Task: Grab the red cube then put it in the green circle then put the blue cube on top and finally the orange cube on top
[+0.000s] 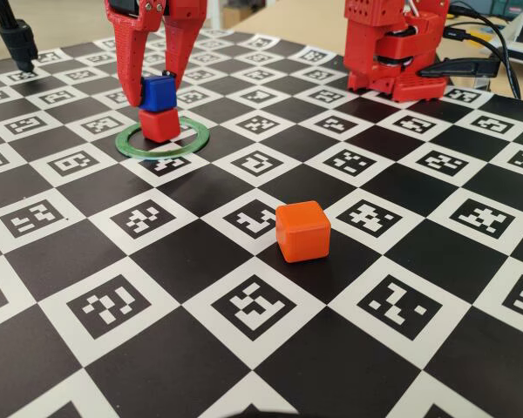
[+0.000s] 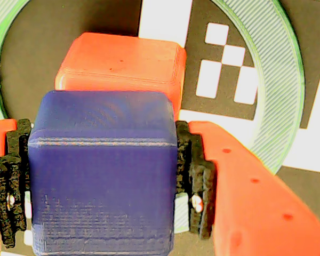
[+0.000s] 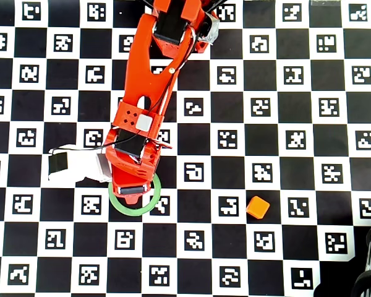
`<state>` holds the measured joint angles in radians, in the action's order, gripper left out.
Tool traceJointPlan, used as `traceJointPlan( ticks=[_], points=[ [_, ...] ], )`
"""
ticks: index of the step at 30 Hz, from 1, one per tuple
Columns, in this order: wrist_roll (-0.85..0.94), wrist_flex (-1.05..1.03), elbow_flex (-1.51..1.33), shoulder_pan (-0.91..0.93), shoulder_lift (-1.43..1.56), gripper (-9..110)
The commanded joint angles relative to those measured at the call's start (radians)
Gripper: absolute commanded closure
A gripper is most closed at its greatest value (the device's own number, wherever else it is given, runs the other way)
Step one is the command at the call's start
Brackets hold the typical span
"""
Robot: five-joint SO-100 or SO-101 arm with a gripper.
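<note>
Blue cube (image 1: 158, 91) sits clamped between the gripper (image 1: 157, 87) pads, resting on the red cube (image 1: 159, 124) inside the ring (image 1: 163, 141), for stacking; orange cube (image 1: 302, 231) waits apart

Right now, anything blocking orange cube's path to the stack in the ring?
Only the hand itself: it holds the blue cube on the red cube inside the ring. The board between the orange cube and the ring is bare.
</note>
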<state>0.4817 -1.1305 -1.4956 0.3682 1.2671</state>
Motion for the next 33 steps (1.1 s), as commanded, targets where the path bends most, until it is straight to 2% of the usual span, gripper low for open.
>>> traceJointPlan(
  ticks=[1,19,33],
  points=[
    [-0.003,0.006,0.002,0.011,0.067,92],
    [-0.015,0.006,-0.008,0.018,0.080,65],
    [-0.028,-0.011,-0.011,0.018,0.123,62]
  ],
)
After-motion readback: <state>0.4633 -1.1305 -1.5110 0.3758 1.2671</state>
